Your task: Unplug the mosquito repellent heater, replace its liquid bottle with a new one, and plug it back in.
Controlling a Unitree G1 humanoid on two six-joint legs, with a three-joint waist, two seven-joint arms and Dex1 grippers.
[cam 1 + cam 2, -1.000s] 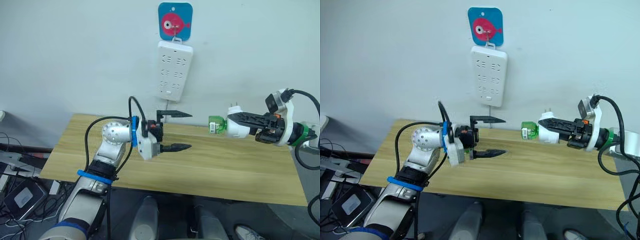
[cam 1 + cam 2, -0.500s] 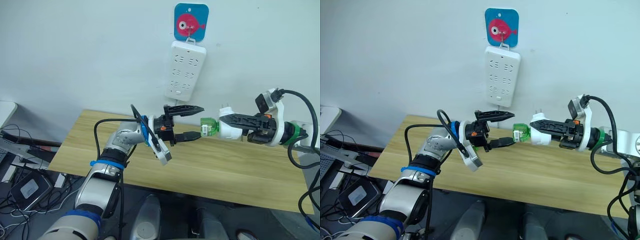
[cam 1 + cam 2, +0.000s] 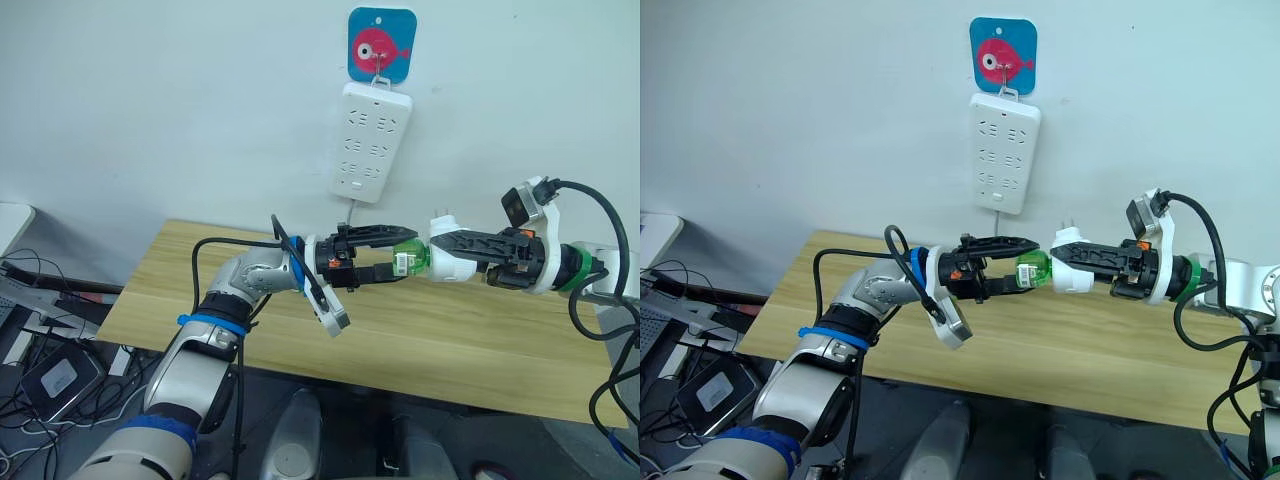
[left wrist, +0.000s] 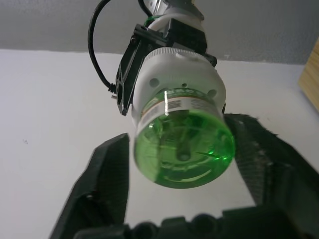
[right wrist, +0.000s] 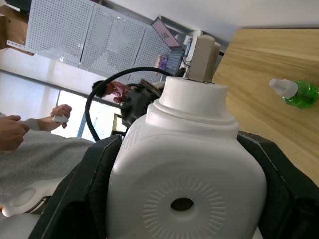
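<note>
The white mosquito repellent heater [image 3: 452, 262] is held level above the table, prongs pointing up, with my right gripper [image 3: 447, 256] shut on its body. A green liquid bottle [image 3: 408, 258] sticks out of its end toward my left arm. My left gripper [image 3: 398, 253] is open; its fingers [image 4: 107, 174] sit close on either side of that bottle [image 4: 183, 149], and I cannot tell if they touch it. A second green bottle [image 5: 294, 92] with a white tip stands on the wooden table in the right wrist view.
A white power strip [image 3: 370, 140] hangs on the wall under a blue fish hook [image 3: 381, 44], above and behind both grippers. The wooden table [image 3: 180, 290] spreads below them. A person's hands and grey sleeve [image 5: 15, 132] show in the right wrist view's background.
My left gripper has moved right and its fingers, narrower than before, now straddle the green bottle. My right gripper has brought the heater slightly left toward it. The head camera shifted early on.
</note>
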